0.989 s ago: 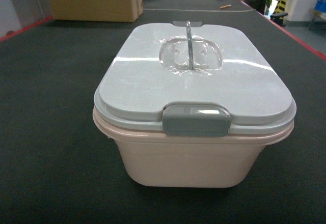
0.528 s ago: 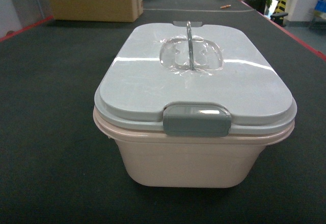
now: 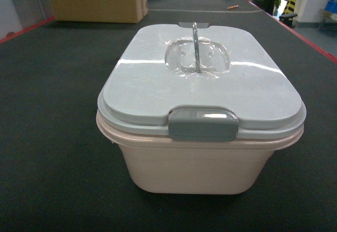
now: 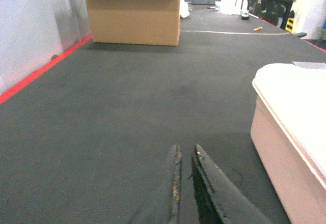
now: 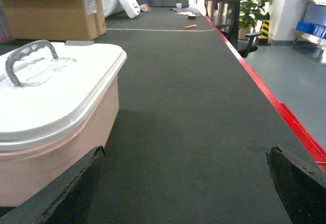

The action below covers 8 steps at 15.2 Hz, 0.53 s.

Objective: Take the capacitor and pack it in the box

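The box [image 3: 200, 163] sits on the dark counter [image 3: 52, 137], lid [image 3: 158, 89] on. Left gripper [image 4: 184, 155] jaws look nearly closed, holding nothing. Right gripper [image 5: 186, 152] jaws are wide.

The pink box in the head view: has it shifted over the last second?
No. The pink box sits unchanged relative to the cardboard carton behind it, its front latch in the same spot.

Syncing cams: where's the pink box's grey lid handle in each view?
Head: handle stands upright, edge-on, top centre of the lid.
Left wrist: not visible; only the box edge at right.
Right wrist: handle at upper left, seen side-on.
Shared landmark: cardboard carton behind the box.
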### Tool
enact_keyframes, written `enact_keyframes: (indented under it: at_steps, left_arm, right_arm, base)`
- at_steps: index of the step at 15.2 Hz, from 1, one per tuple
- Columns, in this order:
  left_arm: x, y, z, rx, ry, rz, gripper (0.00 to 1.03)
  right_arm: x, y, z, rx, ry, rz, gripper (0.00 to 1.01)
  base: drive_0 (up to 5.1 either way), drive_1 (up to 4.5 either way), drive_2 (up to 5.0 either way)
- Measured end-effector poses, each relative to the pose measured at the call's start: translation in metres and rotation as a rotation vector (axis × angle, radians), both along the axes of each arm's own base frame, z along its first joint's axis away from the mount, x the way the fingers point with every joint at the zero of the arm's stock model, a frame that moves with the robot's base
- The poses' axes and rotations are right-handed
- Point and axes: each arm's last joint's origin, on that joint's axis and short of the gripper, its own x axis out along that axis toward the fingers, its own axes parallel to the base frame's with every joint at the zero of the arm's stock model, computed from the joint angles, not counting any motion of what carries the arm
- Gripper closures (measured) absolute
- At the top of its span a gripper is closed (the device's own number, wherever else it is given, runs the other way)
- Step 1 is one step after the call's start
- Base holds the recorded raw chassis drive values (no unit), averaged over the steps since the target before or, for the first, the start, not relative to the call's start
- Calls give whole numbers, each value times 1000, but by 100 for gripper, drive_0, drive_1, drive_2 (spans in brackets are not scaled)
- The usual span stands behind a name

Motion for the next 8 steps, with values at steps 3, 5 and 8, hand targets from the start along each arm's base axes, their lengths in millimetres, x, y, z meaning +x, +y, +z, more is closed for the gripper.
enact_keyframes:
  at_steps: [3,5,8]
  left_arm:
    - [-15,0,-13,1,5,0,101]
    - [-26,0,-19,1,4,0,101]
    - [-37,0,-26,1,8,0,101]
  right_arm:
    - [0,0,0,0,0,0,3]
    - [0,0,0,0,0,0,3]
    - [0,0,0,0,0,0,3]
  base:
    - [0,0,0]
    - [0,0,0]
    - [0,0,0]
